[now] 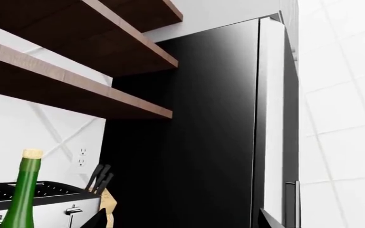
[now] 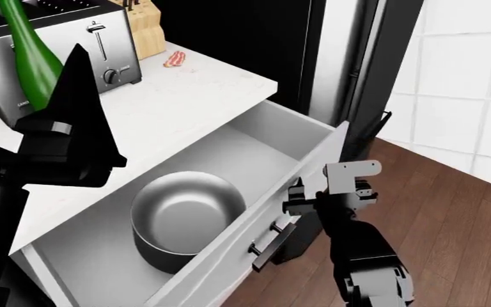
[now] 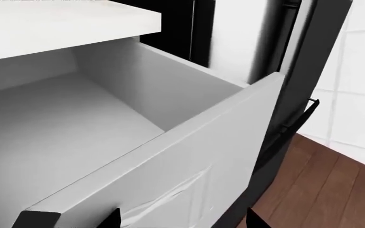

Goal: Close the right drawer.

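The right drawer (image 2: 254, 166) is pulled far out from under the white counter, with a steel pot (image 2: 186, 214) inside it. Its white panel front (image 3: 189, 175) carries a short black bar handle (image 2: 271, 246). My right gripper (image 2: 301, 203) is at the outer face of the drawer front, just above the handle. In the right wrist view the right gripper (image 3: 184, 221) is open, its tips wide apart in front of the panel and holding nothing. My left gripper (image 2: 71, 121) is raised over the counter, and in its wrist view the left gripper (image 1: 182, 221) is open and empty, facing the refrigerator.
A black refrigerator (image 2: 254, 45) stands just right of the counter (image 2: 177, 96). A green bottle (image 2: 28, 54), toaster (image 2: 66, 38), knife block (image 2: 148, 25) and bacon strip (image 2: 176, 59) sit on the counter. Wooden shelves (image 1: 74, 90) hang above. The wood floor (image 2: 459, 211) lies to the right.
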Available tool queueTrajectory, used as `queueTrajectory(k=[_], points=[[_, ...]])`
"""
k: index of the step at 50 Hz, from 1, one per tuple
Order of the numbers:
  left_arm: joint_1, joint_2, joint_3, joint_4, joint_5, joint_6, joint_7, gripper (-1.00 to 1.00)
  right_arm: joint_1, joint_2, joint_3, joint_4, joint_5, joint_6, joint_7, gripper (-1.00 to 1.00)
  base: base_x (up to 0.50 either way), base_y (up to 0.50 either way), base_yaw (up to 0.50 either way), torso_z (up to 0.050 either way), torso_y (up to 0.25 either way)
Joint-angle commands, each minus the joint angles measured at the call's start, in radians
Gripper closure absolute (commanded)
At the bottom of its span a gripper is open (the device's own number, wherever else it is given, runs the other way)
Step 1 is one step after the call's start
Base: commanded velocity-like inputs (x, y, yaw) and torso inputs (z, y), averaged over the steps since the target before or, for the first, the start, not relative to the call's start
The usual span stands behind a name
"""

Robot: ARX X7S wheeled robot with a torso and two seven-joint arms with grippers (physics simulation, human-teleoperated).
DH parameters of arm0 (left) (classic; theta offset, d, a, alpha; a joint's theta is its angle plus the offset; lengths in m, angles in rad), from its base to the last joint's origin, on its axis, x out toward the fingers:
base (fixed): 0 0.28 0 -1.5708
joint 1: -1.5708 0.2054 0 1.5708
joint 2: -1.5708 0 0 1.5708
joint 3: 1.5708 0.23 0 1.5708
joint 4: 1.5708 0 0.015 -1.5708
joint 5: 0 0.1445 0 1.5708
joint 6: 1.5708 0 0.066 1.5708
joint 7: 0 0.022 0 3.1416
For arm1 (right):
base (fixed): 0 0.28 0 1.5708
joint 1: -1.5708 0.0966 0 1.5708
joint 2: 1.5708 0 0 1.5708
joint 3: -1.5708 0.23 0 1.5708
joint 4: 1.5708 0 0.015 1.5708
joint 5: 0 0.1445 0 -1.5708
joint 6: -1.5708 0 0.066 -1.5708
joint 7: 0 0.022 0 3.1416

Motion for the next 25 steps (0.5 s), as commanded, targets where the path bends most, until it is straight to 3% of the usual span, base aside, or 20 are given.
queueTrajectory(k=[1,25], points=[[0.004,0.002,0.001,-0.002,0.002,0.002,0.001,-1.00,0.045,-0.038,-0.053,0.036,0.087,-0.041,-0.055,-1.00,0.00,0.00,0.00,0.000,0.000],[0.018,0.000,0.002,-0.006,0.013,0.013,0.004,-1.00,0.089,-0.050,-0.099,0.087,0.114,-0.056,-0.067,-1.00,0.00,0.00,0.00,0.000,0.001]])
